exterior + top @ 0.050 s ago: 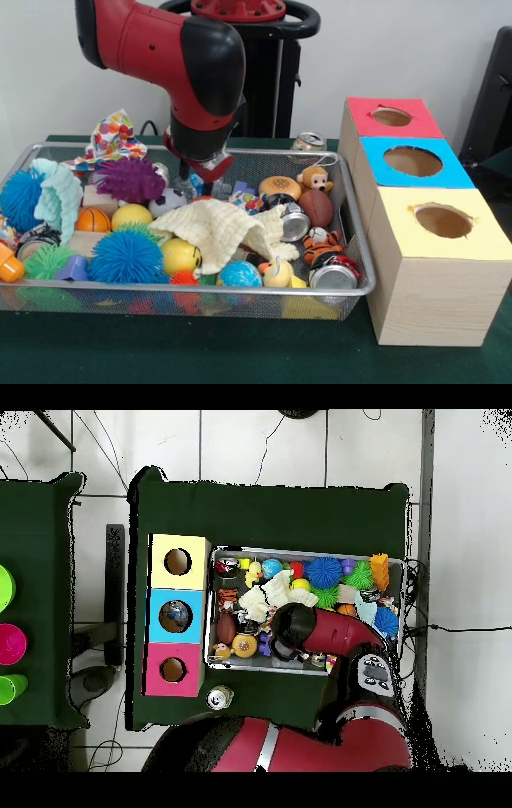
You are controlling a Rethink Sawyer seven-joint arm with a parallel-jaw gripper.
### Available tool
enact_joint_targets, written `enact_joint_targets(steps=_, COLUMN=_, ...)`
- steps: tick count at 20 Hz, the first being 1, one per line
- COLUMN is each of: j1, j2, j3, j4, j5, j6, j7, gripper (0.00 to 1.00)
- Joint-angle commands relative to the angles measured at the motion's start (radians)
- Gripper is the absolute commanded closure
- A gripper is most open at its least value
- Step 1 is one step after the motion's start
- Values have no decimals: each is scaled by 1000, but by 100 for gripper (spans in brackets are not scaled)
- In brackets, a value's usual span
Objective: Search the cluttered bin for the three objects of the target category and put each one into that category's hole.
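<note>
A wire mesh bin [352, 240] is packed with toys. My gripper [190, 178] reaches down into its back middle, beside a purple spiky ball [130, 178] and above a cream cloth [220, 228]; clutter hides its tip. Silver cans [294, 224] [332, 276], a brown football [317, 206], a basketball [94, 219], a monkey plush [316, 178] and a tiger plush [320, 240] lie around it. Three boxes with holes stand beside the bin: red [392, 117], blue [412, 162], yellow [442, 220]. In the overhead view the arm [300, 629] covers the gripper over the bin [209, 609].
Another can [308, 142] stands outside the bin behind its rim, seen from above as the can [219, 698] near the red box [173, 670]. Something round shows inside the blue box's hole [176, 616]. A patterned cloth [112, 136] hangs over the bin's back left corner.
</note>
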Motion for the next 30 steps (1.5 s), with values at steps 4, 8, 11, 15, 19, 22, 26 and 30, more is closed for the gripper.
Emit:
enact_joint_targets(steps=4, j1=-3, j2=161, j3=81, j4=-23, j5=58, j6=-169, j7=177, gripper=100)
enact_joint_targets(steps=8, j1=-13, j2=155, j3=85, j4=-21, j5=57, j6=-158, j7=146, gripper=100)
enact_joint_targets(steps=11, j1=-12, j2=156, j3=82, j4=-25, j5=60, j6=-150, j7=148, gripper=100)
enact_joint_targets(steps=15, j1=-8, j2=155, j3=74, j4=-33, j5=71, j6=-130, j7=158, gripper=100)
enact_joint_targets(steps=19, j1=-11, j2=149, j3=69, j4=-45, j5=83, j6=-108, j7=153, gripper=100)
enact_joint_targets(steps=22, j1=-26, j2=94, j3=82, j4=-28, j5=104, j6=-60, j7=127, gripper=100)
enact_joint_targets(steps=26, j1=-35, j2=48, j3=79, j4=-41, j5=106, j6=2, j7=94, gripper=100)
enact_joint_targets(steps=30, j1=-37, j2=10, j3=74, j4=-49, j5=108, j6=63, j7=76, gripper=100)
